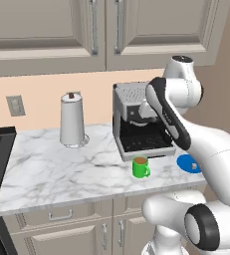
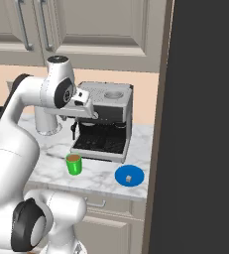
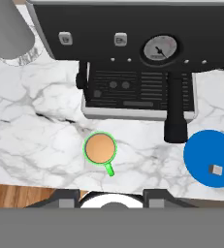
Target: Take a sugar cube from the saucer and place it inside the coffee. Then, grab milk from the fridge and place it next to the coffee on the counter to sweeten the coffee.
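Seen from above on the white marble counter (image 3: 31, 126), the green coffee (image 3: 100, 148) stands nearest, brown-filled. The sugar cube (image 3: 216, 169) is seen resting on the blue saucer (image 3: 200, 150) beside it. Behind, the espresso machine (image 3: 137, 58) is backed by a wall. How the gripper's jaws stand cannot be told.

Raised high, elbow bent, forearm reaching toward twelve o'clock; claw (image 2: 86, 110) pointing down, empty, jaw spacing unclear.
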Robot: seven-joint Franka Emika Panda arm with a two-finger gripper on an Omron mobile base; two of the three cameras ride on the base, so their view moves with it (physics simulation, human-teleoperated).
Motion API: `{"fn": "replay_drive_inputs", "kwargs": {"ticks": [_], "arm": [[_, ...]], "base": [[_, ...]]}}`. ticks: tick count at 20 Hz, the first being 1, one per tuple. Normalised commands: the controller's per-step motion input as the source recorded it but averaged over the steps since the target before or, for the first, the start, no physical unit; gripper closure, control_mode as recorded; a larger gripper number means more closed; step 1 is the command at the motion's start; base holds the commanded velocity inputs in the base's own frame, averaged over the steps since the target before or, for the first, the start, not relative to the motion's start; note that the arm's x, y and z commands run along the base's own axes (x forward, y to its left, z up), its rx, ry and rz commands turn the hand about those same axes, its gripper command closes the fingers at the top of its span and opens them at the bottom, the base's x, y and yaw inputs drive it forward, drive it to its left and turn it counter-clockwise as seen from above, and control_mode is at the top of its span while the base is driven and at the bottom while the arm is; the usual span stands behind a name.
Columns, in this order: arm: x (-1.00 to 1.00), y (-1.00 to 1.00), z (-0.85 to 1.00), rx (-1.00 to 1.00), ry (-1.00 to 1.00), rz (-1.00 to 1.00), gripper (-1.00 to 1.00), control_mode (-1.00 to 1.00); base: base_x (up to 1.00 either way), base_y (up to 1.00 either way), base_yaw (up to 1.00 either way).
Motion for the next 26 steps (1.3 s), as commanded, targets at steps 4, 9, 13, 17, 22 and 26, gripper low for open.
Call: {"fn": "replay_drive_inputs", "kwargs": {"ticks": [4, 9, 13, 17, 22, 26], "arm": [[-0.06, 0.0, 0.0, 0.0, 0.0, 0.0, -1.0, -1.0], [-0.48, -0.29, -0.16, 0.03, 0.02, -0.17, -1.0, -1.0], [-0.66, -0.85, -0.56, 0.04, 0.07, -0.27, -1.0, -1.0], [-0.22, -0.7, -0.55, 0.0, 0.11, -0.25, -1.0, -1.0], [-0.15, -0.95, -0.53, 0.02, 0.01, -0.12, -1.0, -1.0], [0.02, -0.76, -0.51, 0.01, 0.08, 0.0, -1.0, -1.0]], "base": [[0.0, 0.0, 0.0], [0.0, 0.0, 0.0], [0.0, 0.0, 0.0], [0.0, 0.0, 0.0], [0.0, 0.0, 0.0], [0.0, 0.0, 0.0]]}}
